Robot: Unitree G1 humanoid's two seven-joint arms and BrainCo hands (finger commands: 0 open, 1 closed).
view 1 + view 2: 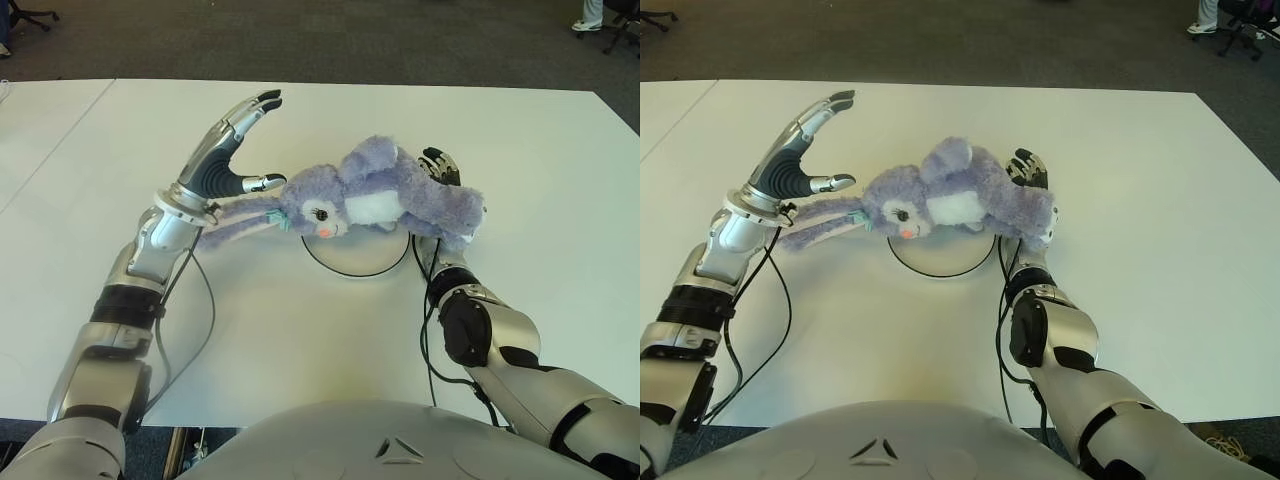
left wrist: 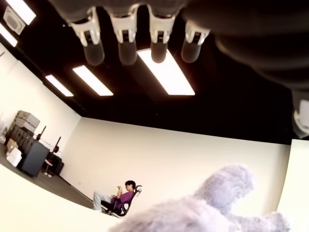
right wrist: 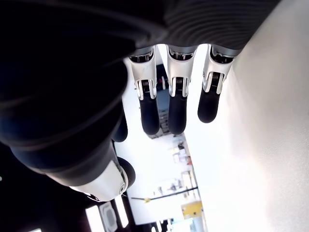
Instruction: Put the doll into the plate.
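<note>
One doll (image 1: 385, 197) sprawls across one plate (image 1: 350, 266) — both hands apparently empty.

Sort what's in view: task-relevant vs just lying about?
Job:
- purple bunny doll, lying across the plate
- white plate
- left hand, open beside the doll's ears
- right hand, open, mostly hidden behind the doll

Lying about:
- white table
- office chair, on the floor beyond

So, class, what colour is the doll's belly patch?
White, on the purple doll; clearest in the left eye view.
</note>
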